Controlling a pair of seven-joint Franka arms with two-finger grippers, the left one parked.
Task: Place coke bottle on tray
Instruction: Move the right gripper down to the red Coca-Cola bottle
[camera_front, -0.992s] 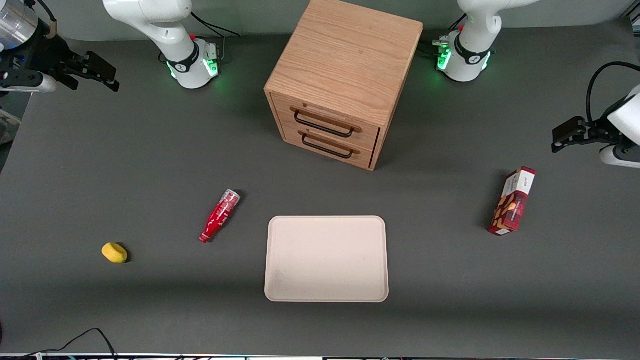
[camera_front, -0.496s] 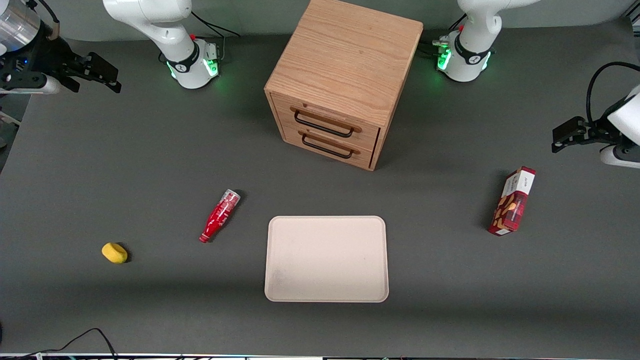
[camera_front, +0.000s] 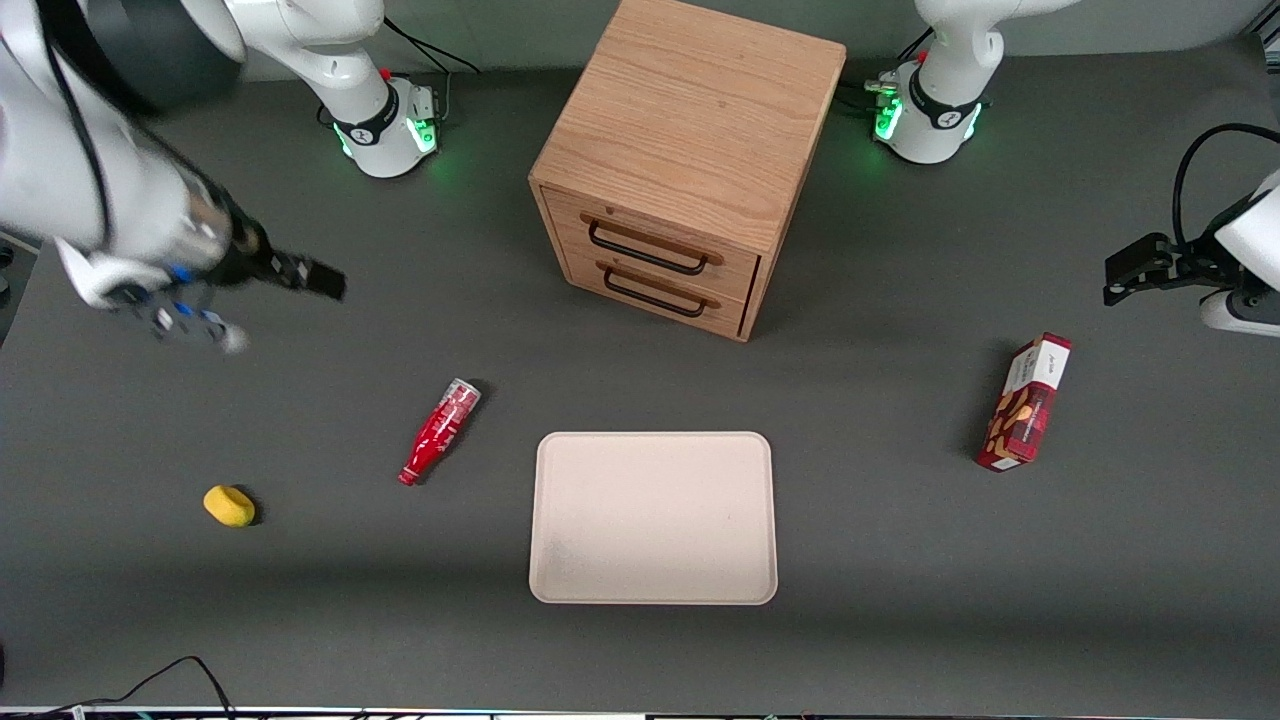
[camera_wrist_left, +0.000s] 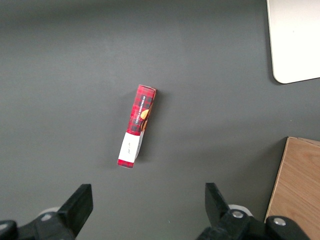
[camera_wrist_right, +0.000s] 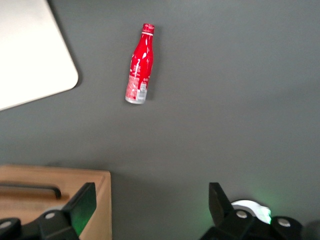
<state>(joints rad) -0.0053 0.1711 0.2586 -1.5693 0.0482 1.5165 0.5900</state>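
The gripper (camera_front: 275, 300), fingers spread and empty, had swung in from the table's edge to hover over bare tabletop, farther from the front camera than the coke bottle (camera_front: 439, 431). The bottle lay on its side where it had been, just beside the tray (camera_front: 653, 517), which held nothing. A yellow object (camera_front: 229, 505), wooden drawer cabinet (camera_front: 684, 163) and red snack box (camera_front: 1024, 402) stood apart.

One coke bottle (camera_front: 440, 431), one tray (camera_front: 653, 518), one snack box (camera_front: 1024, 402), one yellow lump (camera_front: 229, 505), one drawer cabinet (camera_front: 686, 160)
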